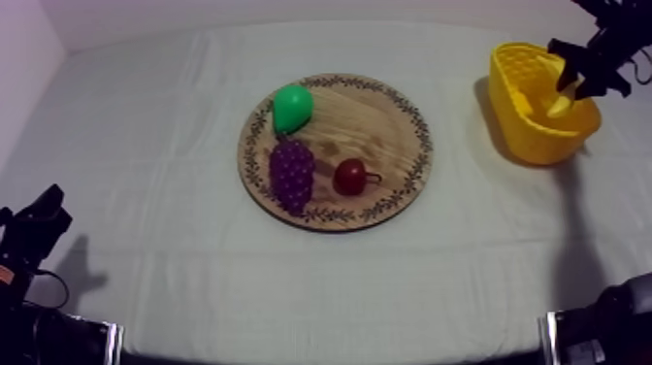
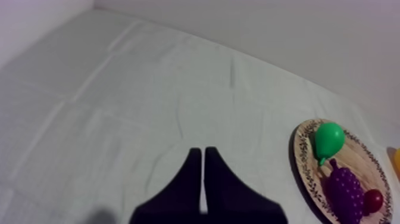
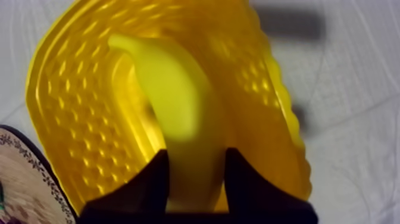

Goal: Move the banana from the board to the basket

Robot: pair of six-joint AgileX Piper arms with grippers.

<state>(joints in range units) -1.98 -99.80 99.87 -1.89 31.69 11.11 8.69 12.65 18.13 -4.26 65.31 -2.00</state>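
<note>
Yellow banana [image 3: 172, 95] clamped in my right end effector [image 3: 196, 156] over the yellow basket [image 1: 543, 146], far right corner of the surface [image 1: 146, 146]; left end effector [image 2: 202, 152] closed, empty.

Bare surface [image 1: 146, 146] is lying open along the left. The board [image 1: 383, 126], carrying pear [image 1: 292, 107], grapes [image 1: 291, 173] and small red fruit [image 1: 349, 177], is blocking the middle; an open strip is separating it from the basket [image 1: 514, 109].

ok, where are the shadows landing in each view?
Top view: yellow plastic basket shades the grey-white cloth toward the round wooden board; soft shadow by black left pincer. Left wrist view: dim patch by that pincer. Right wrist view: dark bands on cloth beyond the basket.
</note>
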